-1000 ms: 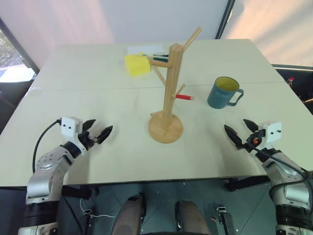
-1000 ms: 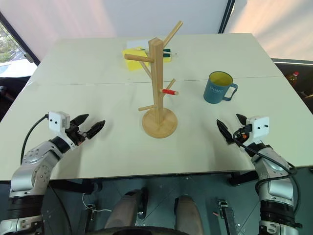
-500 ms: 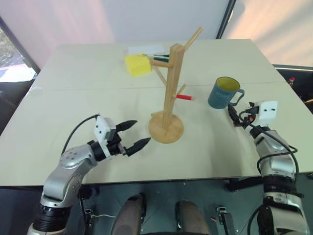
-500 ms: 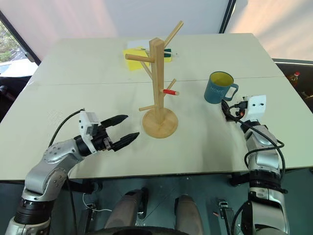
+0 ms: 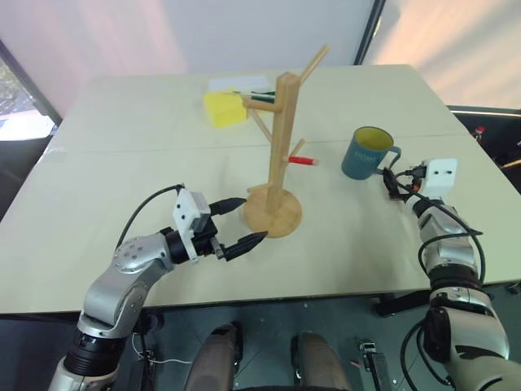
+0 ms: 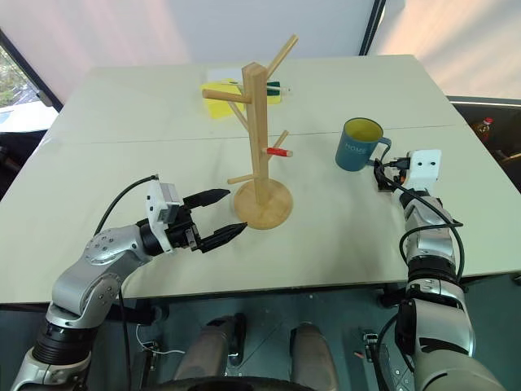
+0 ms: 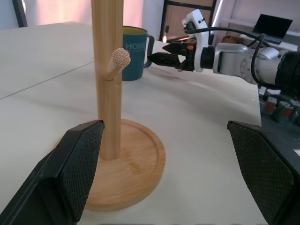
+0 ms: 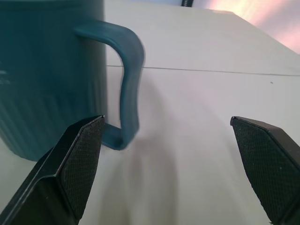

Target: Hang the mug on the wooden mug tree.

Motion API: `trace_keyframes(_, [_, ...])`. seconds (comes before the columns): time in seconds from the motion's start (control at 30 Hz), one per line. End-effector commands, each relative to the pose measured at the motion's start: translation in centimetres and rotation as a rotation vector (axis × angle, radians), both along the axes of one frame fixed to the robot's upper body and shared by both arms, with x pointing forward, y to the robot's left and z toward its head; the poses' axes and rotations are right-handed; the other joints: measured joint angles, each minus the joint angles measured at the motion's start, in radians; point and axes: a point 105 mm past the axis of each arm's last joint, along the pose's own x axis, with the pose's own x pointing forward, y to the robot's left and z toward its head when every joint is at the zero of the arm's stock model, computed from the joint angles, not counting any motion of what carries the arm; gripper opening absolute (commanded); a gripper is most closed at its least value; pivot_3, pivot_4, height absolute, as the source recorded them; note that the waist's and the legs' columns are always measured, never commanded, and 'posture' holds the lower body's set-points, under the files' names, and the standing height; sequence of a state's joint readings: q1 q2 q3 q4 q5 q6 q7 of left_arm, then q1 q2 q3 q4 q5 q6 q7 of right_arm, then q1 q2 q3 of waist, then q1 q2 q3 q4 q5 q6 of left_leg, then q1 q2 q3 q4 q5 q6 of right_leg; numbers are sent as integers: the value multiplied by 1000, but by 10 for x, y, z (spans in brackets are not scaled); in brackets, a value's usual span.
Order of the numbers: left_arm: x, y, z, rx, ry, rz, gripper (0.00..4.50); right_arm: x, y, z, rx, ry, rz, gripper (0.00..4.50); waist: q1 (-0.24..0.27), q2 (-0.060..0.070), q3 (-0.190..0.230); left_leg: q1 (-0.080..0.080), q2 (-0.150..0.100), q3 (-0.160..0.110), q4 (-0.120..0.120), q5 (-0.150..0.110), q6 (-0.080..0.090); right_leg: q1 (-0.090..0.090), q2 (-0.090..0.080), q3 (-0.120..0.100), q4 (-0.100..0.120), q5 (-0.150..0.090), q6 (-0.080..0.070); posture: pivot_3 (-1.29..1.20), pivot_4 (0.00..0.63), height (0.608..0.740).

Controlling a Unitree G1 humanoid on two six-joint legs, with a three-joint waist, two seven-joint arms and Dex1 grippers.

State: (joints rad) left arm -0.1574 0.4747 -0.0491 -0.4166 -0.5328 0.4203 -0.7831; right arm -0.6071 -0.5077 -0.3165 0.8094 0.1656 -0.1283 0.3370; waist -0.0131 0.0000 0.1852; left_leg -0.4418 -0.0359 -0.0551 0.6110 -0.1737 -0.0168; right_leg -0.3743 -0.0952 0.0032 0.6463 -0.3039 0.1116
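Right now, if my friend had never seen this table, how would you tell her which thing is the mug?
Start at the wooden mug tree, the tall post near the middle of the pale table. Look to the robot's right of it, where the mug stands upright on the table, just ahead of the open right claw. It is the only dark blue thing there, yellow-green inside, with a loop handle facing that claw.

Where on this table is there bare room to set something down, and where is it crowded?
Bare: the wide left half of the table, beside the wooden mug tree, and the far right corner behind the mug. Crowded: the far middle, with a yellow block and pens, and the near middle, where both open grippers, left and right, flank the mug tree and the mug.
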Motion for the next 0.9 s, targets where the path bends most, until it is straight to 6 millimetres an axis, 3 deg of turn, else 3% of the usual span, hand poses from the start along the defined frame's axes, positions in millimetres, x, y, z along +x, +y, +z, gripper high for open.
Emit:
trace_keyframes(0.03, [-4, -4, 14, 3, -59, -28, 4500, 6, -6, 18, -34, -45, -16, 4441, -2, 0, 0, 0, 0, 0, 1, 0, 0, 0, 0, 0, 0, 0, 0, 0, 150, 740])
trace_keyframes(0.8, [-2, -4, 17, 1, -64, -23, 4500, 30, 15, 18, 7, -3, 42, 4441, -4, 0, 0, 1, 0, 0, 1, 1, 0, 0, 0, 0, 1, 0, 0, 0, 150, 740])
trace_keyframes(0.9, [-2, -4, 17, 2, -63, -23, 4500, 31, 18, 18, 28, -1, 59, 3525, -4, 0, 0, 1, 0, 0, 1, 1, 0, 0, 0, 0, 1, 0, 0, 0, 150, 740])
